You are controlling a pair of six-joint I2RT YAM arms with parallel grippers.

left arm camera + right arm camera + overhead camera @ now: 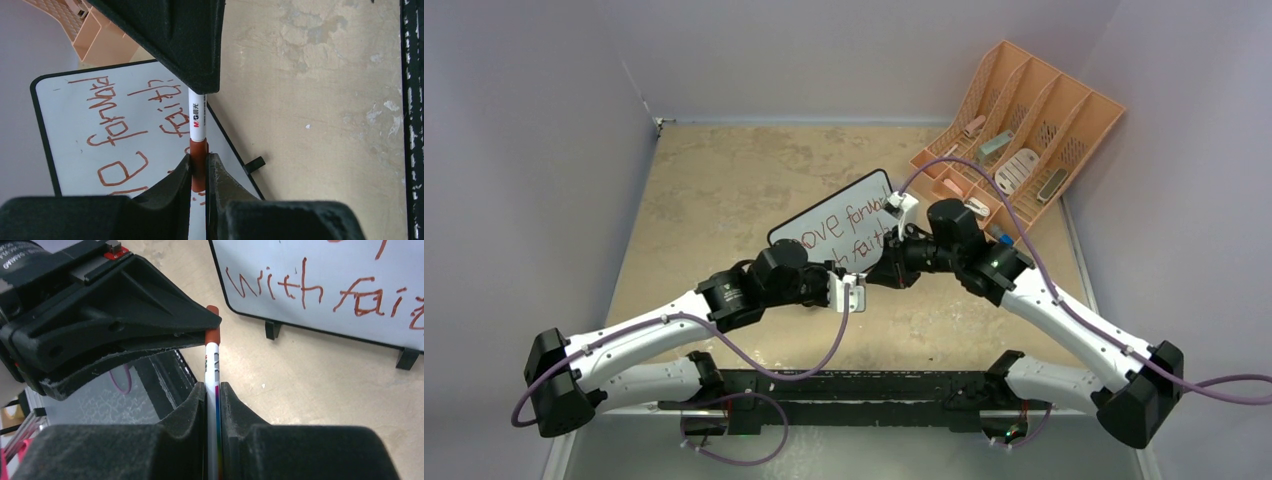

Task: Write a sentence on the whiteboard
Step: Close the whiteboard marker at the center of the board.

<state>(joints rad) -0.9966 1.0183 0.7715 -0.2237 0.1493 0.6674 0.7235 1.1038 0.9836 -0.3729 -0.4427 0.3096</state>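
Whiteboard point(824, 225) location: near the centre of the tan table point(714, 180), turned diagonally. Its far right corner points toward the peach slotted organizer point(1034, 130). The organizer stands at the far right of the table, near the board but apart from it. The board has a thin black frame and rests on small black feet point(272, 330).

Board surface: two lines of red-brown handwriting point(120, 135). "forward" is legible in the upper line and "with faith" in the lower line. The first word of the upper line is partly hidden by the arms; only "ove" can be read.

Both arms reach inward and meet at the near edge of the board, facing each other along one marker point(198, 115).

- Marker: white barrel with a printed label and a red-brown cap point(213, 332) of the same colour as the writing. In the right wrist view it sits over bare table, apart from the writing surface.
- Right gripper point(213, 392): jaws narrow, clamped on the white barrel.
- Left gripper point(199, 162): jaws narrow, clamped on the cap.

A short length of barrel shows between the two sets of fingers. The cap sits on the end of the barrel; whether it is fully seated cannot be determined.
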